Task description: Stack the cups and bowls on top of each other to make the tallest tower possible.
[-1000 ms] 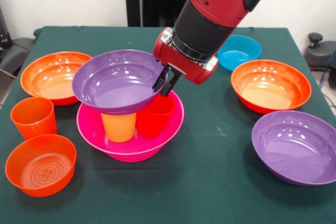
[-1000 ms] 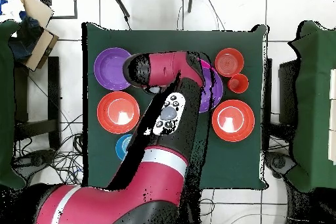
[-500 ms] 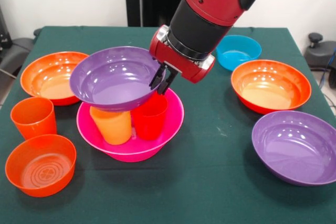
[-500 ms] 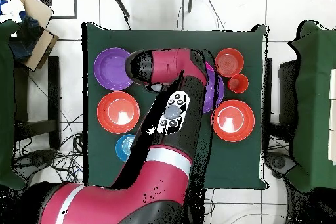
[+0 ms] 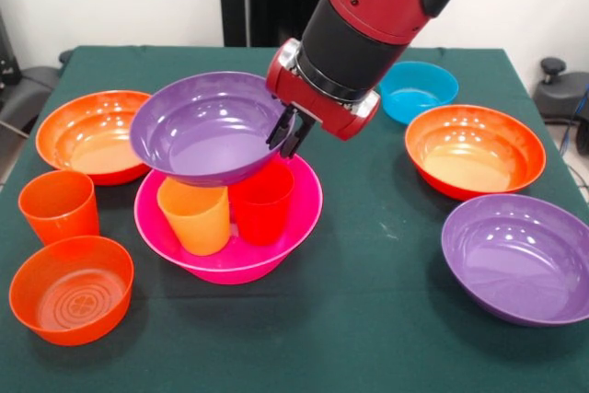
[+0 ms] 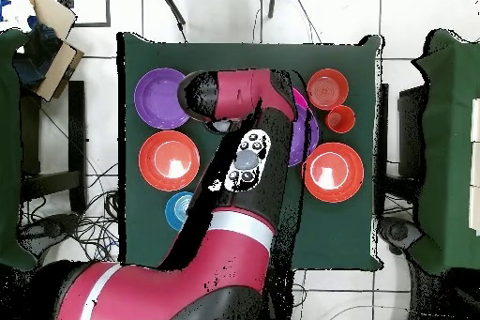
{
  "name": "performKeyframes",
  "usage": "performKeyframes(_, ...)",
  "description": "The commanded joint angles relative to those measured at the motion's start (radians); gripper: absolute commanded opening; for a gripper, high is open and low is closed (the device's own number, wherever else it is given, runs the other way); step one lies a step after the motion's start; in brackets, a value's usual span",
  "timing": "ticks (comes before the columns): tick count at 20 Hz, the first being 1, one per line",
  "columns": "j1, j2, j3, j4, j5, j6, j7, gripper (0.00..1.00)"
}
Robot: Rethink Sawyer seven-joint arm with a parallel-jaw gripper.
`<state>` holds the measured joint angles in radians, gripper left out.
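We see the green table (image 5: pixel 368 319) carrying the big pink bowl (image 5: pixel 294 218) near its middle, a light orange cup (image 5: pixel 195 216) and a red cup (image 5: pixel 262 202) standing inside. Above them hangs a purple bowl (image 5: pixel 204 131), tilted, its rim pinched by our gripper (image 5: pixel 287 133).

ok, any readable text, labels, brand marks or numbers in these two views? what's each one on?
None readable.
Cups and bowls, including the purple bowl held by the gripper over the pink bowl: plain, no print visible.
Arm's button panel: round controls show in the overhead view, any markings too small to read.
Cardboard box off the table: no legible print.
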<state>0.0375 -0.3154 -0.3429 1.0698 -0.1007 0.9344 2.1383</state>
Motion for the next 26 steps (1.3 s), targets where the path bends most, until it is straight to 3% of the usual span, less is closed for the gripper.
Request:
performKeyframes(1,-0.019,-0.036,0.136,-0.028,-0.039,0.108,-0.188,0.0)
performKeyframes(26,-0.01,-0.006,0.133,-0.029,-0.07,0.026,-0.121,0.0)
